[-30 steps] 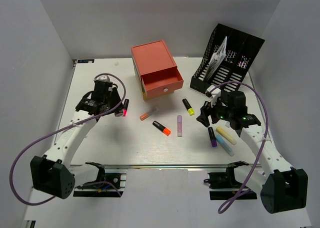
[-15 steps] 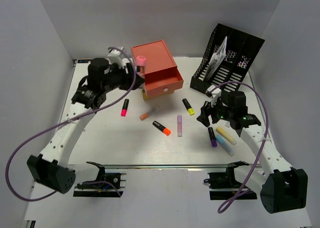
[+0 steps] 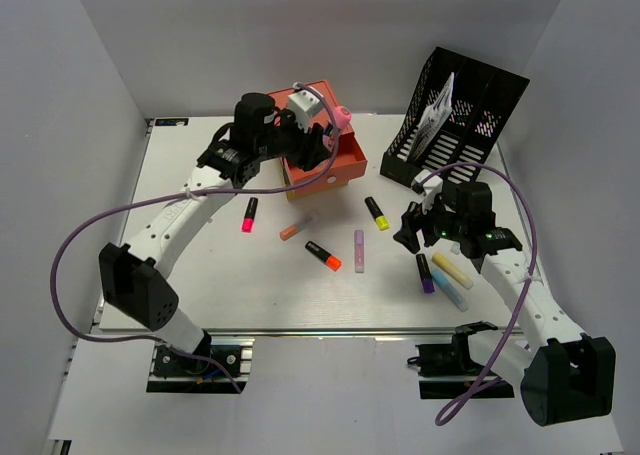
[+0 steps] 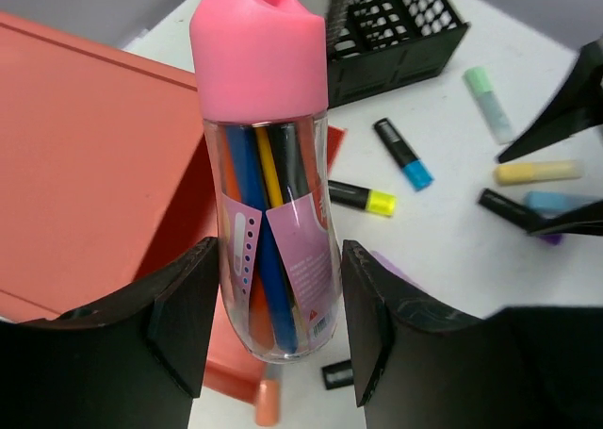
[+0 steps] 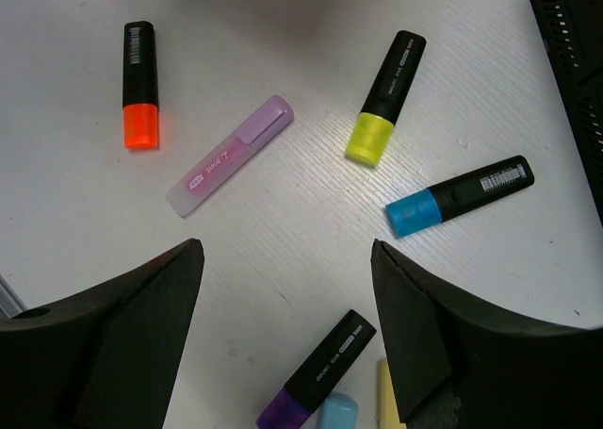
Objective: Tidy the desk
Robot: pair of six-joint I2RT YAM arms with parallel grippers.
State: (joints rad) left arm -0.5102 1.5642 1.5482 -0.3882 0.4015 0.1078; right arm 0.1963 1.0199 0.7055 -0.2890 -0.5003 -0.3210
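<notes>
A clear tube of pens with a pink cap (image 4: 273,212) hangs in the air between the fingers of my left gripper (image 4: 280,259), which is shut on its lower body. In the top view the tube (image 3: 340,118) and left gripper (image 3: 322,140) are over the red drawer unit (image 3: 345,163) at the back of the white desk (image 3: 200,275). My right gripper (image 3: 408,230) hovers open over the desk's right side. Nothing is between its fingers (image 5: 141,335); a purple highlighter (image 5: 316,371) lies below them.
Loose highlighters lie on the desk: pink-red (image 3: 248,215), salmon (image 3: 293,228), orange (image 3: 323,256), lilac (image 3: 359,251), yellow (image 3: 377,213), purple (image 3: 425,273), pale yellow (image 3: 452,270) and light blue (image 3: 450,293). A black file rack (image 3: 455,115) stands at the back right. Grey walls enclose the desk.
My left gripper rose from the desk's left side with the tube and carried it right and back, over the red drawer unit. The right arm has not moved.
</notes>
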